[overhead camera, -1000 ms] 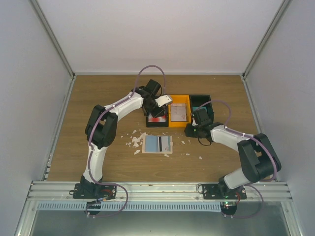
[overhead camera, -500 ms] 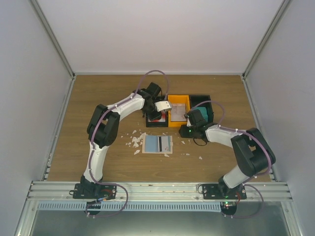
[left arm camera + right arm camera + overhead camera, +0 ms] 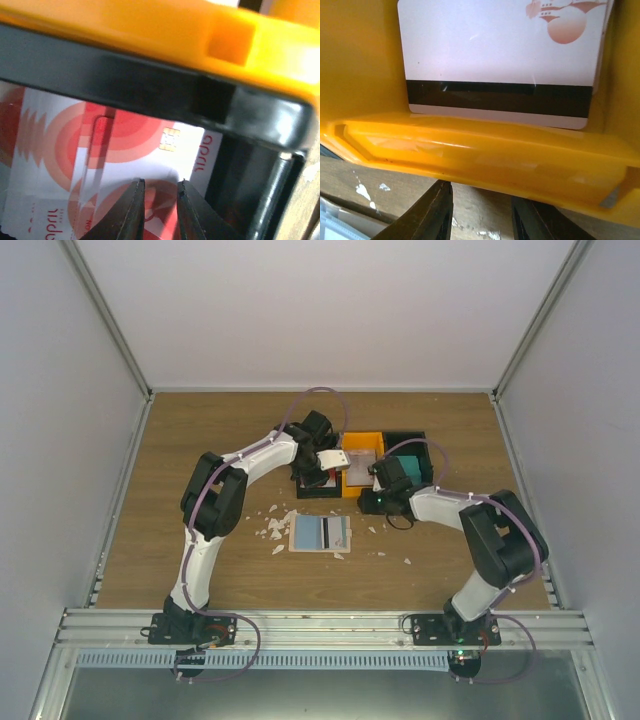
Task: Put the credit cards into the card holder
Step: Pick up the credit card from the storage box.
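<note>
A red-and-white credit card [image 3: 125,140] lies flat in the left black bin [image 3: 318,493]. My left gripper [image 3: 159,182] hovers just over it, its jaws a narrow gap apart with only the card's face showing between them. In the top view the left gripper [image 3: 322,478] sits over that bin. A pale credit card [image 3: 495,50] with a dark stripe lies in the orange bin [image 3: 470,150]. My right gripper [image 3: 481,192] stands open at that bin's near wall, over bare table. Another pale striped card lies in the card holder on the table. The card holder lies open in front of the bins.
The orange bin [image 3: 365,440] is joined to a black bin [image 3: 420,445] on its right. White scraps [image 3: 272,528] are scattered on the wood left of the card holder, with a few more to its right. Grey walls enclose the table.
My right gripper has swung left, from beside the right black bin to the orange bin's near edge. The left gripper's jaws have narrowed over the red-and-white card.
</note>
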